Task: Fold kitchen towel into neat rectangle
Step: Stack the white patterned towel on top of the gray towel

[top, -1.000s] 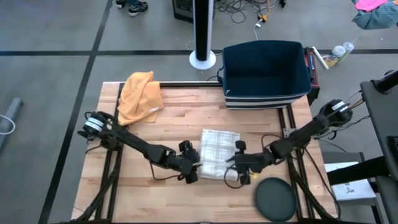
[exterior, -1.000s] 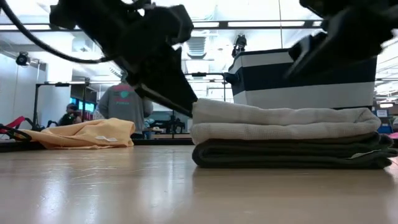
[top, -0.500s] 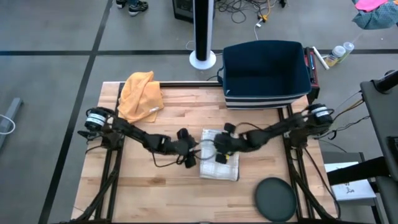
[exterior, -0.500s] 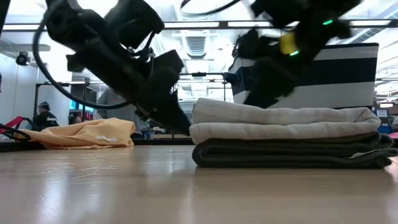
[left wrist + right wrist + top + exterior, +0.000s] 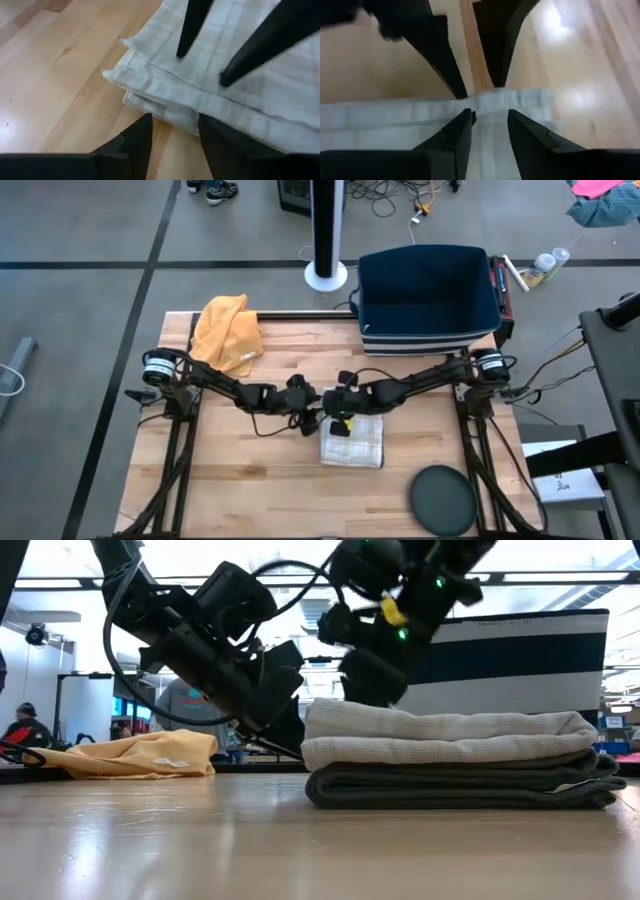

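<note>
So going across the table (image 5: 250,480) in the high view: an orange cloth (image 5: 225,332) sits bunched up at about 10 o'clock, well away from everything else. Left gripper (image 5: 312,420) is low, just beside the towel's (image 5: 355,442) 9 o'clock edge. In its wrist view the two fingers (image 5: 134,145) stand a bit apart with a gap between them, just short of the towel's corner (image 5: 150,82), nothing pinched. The towel is folded into a chunky rectangle a little toward 5 o'clock from the table's middle; the low view shows a pale layer (image 5: 450,735) stacked on a darker one. Right gripper (image 5: 340,423) is over the towel's 10 o'clock corner, fingers (image 5: 455,135) parted and straddling the towel edge (image 5: 492,97); can't tell if it's actually pinching. Navy bin (image 5: 428,300) at 1 o'clock, dark round disc (image 5: 443,498) at 5 o'clock.
</note>
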`<state>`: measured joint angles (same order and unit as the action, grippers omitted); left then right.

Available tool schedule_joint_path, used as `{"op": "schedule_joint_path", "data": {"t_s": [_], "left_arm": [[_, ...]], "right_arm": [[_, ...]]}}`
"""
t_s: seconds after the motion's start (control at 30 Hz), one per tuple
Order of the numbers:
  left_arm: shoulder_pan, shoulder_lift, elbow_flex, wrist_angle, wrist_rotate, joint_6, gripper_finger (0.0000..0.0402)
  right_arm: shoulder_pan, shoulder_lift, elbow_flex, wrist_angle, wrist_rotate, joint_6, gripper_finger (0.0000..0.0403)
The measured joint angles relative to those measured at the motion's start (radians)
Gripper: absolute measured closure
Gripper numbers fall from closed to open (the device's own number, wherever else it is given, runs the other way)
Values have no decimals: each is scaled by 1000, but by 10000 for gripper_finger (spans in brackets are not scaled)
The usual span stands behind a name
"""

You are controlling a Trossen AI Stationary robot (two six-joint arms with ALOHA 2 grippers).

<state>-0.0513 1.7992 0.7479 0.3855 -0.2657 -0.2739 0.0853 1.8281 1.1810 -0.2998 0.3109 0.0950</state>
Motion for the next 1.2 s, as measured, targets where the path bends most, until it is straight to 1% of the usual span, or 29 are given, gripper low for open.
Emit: {"op": "schedule_joint_path", "data": {"t_s": [0.07, 0.1, 0.27, 0.43, 0.47, 0.7, 0.83, 0.9, 1.0, 1.2], "left_arm": [[0, 0, 0, 7, 0, 2, 249], [0, 0, -1, 5, 0, 3, 249], [0, 10, -7, 5, 0, 4, 249], [0, 14, -13, 2, 14, 7, 249], [0, 14, -16, 4, 14, 6, 249], [0, 14, -23, 6, 14, 4, 249], [0, 14, -24, 8, 14, 5, 249], [0, 14, -24, 11, 14, 7, 249], [0, 14, -25, 15, 14, 8, 249], [0, 14, -27, 12, 14, 17, 249]], "right_arm": [[-6, -17, 22, -28, 0, 37, 273], [-15, -24, 31, -56, -1, 80, 271], [-70, -30, 48, -92, 5, 400, 260], [-102, -8, 50, -115, 0, 675, 260], [-104, -1, 50, -118, 1, 706, 262], [-110, 7, 50, -126, 3, 801, 277], [-126, 26, 54, -126, 4, 825, 285], [-132, 40, 57, -144, -15, 842, 285], [-132, 57, 71, -144, -27, 851, 279], [-131, 56, 100, -164, -27, 848, 254]]}}
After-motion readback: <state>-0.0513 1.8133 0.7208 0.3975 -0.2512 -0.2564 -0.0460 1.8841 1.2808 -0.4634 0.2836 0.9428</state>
